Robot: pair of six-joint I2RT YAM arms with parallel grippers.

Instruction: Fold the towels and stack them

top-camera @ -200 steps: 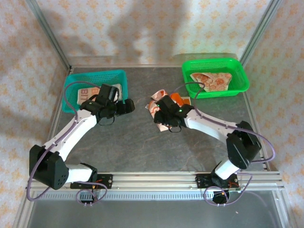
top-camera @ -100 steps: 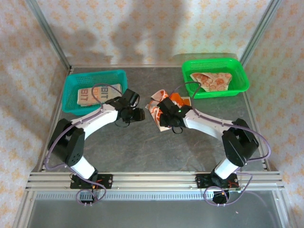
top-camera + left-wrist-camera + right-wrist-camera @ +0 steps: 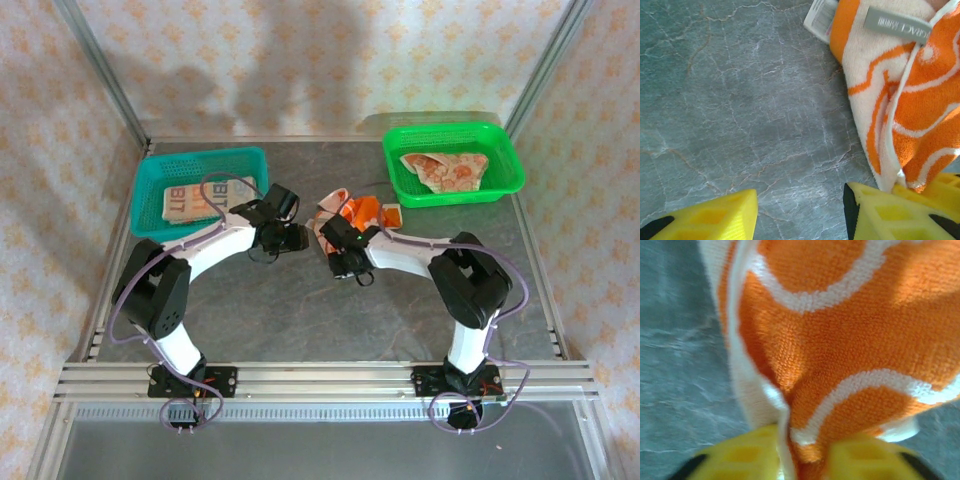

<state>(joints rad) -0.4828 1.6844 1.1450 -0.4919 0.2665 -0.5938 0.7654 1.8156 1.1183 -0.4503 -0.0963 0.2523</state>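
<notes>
Right hand pinches a crumpled orange towel on the bench. Left hand is half open just left, towel edge touching one finger.

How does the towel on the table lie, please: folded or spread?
Neither: the towel is bunched up, crumpled fabric pinched by the right hand.

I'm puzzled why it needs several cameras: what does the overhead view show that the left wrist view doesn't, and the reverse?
Overhead: a teal basket holding a folded towel, a green basket with loose towelling. Left wrist: the left tool, its yellow fingers open, plus a grey label and white tag on the crumpled towel. Both: that towel and the grey table.
</notes>
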